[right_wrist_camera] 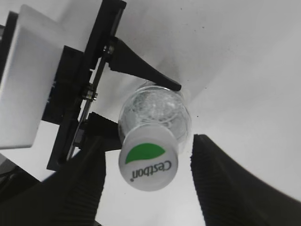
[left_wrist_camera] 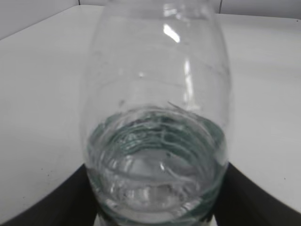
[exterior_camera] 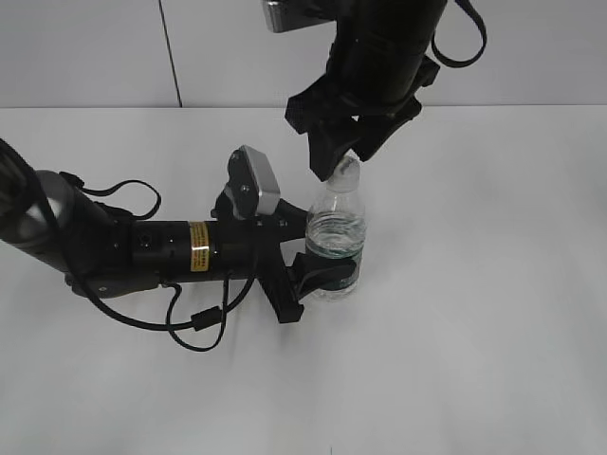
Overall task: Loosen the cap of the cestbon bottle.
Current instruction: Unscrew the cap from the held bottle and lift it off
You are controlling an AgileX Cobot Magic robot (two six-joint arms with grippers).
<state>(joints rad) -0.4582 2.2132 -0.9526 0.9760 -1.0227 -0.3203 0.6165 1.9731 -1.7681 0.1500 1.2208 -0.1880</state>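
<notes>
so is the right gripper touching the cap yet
Apart. The right wrist view shows table on both sides of the cap, between it and the right gripper's fingers.

Lab: bare white table (exterior_camera: 493,360), wall (exterior_camera: 85,47).

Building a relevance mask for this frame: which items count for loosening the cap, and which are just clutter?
Job items:
- cap, between the right gripper fingers, not yet pinched
- cestbon bottle, upright, part filled
- left gripper, clamped on the bottle's lower body

Lying about:
- nothing loose; only the white table and the arms' cables
</notes>
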